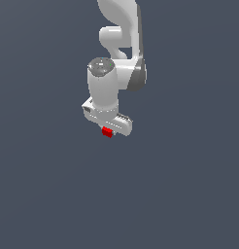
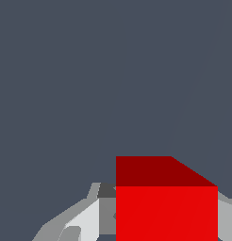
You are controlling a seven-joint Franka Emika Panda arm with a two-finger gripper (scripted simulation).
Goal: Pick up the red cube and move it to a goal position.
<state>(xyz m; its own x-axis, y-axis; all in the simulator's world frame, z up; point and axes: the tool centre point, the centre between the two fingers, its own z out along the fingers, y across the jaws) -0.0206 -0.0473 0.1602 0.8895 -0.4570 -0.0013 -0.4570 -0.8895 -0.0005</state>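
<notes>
The red cube (image 1: 107,132) is small and bright red, and sits right under the white hand of the arm in the exterior view. My gripper (image 1: 109,129) is shut on it, with the cube between the two fingers. In the wrist view the red cube (image 2: 166,207) fills the space between the grey-white fingers (image 2: 88,217), which press on its two sides. The fingertips themselves are mostly hidden by the hand in the exterior view. I cannot tell how high the cube is above the ground. No goal marker shows in either view.
Only a plain dark grey-blue ground (image 1: 189,194) shows around the arm. The white arm's links (image 1: 116,73) rise toward the upper edge of the exterior view.
</notes>
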